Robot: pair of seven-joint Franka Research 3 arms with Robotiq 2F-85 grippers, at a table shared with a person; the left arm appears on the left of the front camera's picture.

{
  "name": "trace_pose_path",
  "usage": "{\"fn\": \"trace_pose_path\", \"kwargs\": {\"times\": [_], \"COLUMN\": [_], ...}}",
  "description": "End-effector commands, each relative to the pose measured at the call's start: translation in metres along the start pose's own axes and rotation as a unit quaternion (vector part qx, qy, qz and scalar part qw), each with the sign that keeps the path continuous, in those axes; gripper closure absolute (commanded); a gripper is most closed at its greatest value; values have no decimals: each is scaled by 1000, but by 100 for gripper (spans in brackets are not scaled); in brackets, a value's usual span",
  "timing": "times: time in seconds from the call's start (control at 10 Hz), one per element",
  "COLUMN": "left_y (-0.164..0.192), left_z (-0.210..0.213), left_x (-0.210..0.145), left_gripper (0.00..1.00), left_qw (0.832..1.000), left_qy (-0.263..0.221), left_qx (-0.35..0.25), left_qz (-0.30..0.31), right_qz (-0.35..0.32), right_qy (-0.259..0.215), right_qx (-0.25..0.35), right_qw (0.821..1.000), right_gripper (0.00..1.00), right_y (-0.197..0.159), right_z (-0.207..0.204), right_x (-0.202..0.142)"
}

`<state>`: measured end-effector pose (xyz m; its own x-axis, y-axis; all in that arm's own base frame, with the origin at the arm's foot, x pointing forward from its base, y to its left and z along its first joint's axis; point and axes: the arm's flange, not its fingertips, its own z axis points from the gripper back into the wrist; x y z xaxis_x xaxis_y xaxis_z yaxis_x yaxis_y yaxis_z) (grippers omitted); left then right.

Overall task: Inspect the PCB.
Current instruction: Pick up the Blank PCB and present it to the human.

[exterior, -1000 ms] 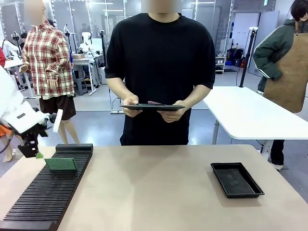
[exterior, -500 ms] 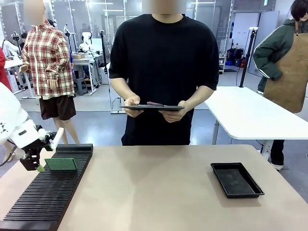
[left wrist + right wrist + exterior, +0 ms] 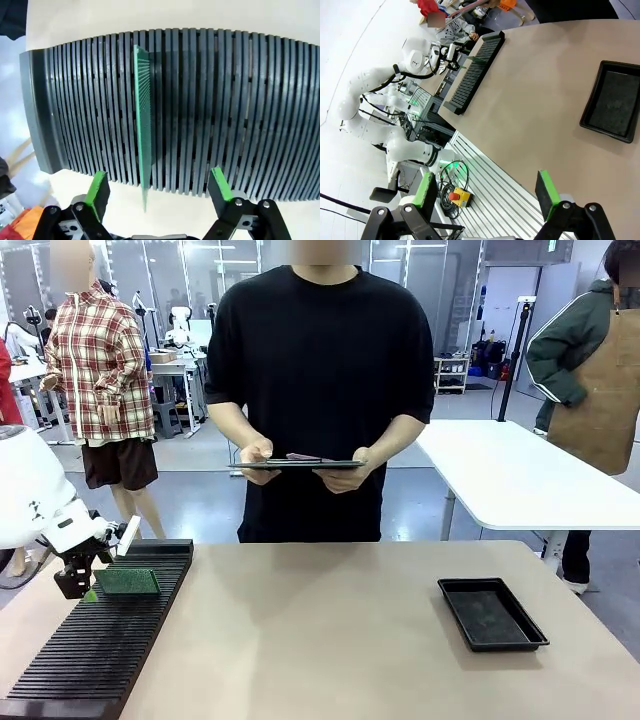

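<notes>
Over on the left side of the worktop (image 3: 330,640) lies a long black rack (image 3: 90,660) full of slots. The PCB (image 3: 127,582) stands on its thin edge in one slot, near the far end of the rack. Its long side runs left to right across the rack.

The left arm (image 3: 30,505) is right beside the board's left end. The left jaws are wide open and hold nothing. From the wrist, the board (image 3: 144,125) points straight away from them, with one green pad on each side of its line. Neither pad touches it. I think they need to slide along the board and squeeze its flat faces.

Past the middle, a person holds a dark clipboard (image 3: 300,464). A black tray (image 3: 492,613) sits on the right. The right jaws hang wide open, hold nothing, and are far from the board, so the left arm is much nearer.
</notes>
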<state>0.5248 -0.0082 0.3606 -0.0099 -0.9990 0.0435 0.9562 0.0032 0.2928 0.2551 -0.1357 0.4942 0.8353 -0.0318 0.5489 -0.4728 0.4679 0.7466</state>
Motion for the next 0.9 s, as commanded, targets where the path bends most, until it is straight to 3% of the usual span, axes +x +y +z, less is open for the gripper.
{"fn": "trace_pose_path", "kwargs": {"times": [0.0,0.2,0.3,0.4,0.5,0.7,0.8], "left_y": [14,19,20,21,21,21,22], "left_z": [-8,-14,-17,-18,-18,-17,-18], "left_x": [3,4,3,3,6,8,8], "left_gripper": [0,4,52,64,100,100,84], "left_qw": [1000,1000,1000,1000,1000,1000,1000], "left_qy": [-2,-3,3,3,2,10,12], "left_qx": [1,-6,-4,-9,-9,-10,-14], "left_qz": [6,16,23,22,19,15,15], "right_qz": [9,9,9,9,9,9,9], "right_qy": [-5,-5,-5,-5,-5,-5,-5], "right_qx": [7,7,7,7,7,7,7], "right_qw": [1000,1000,1000,1000,1000,1000,1000], "right_gripper": [0,0,0,0,0,0,0], "right_y": [0,0,0,0,0,0,0], "right_z": [1,1,1,1,1,1,1], "right_x": [2,2,2,2,2,2,2]}}
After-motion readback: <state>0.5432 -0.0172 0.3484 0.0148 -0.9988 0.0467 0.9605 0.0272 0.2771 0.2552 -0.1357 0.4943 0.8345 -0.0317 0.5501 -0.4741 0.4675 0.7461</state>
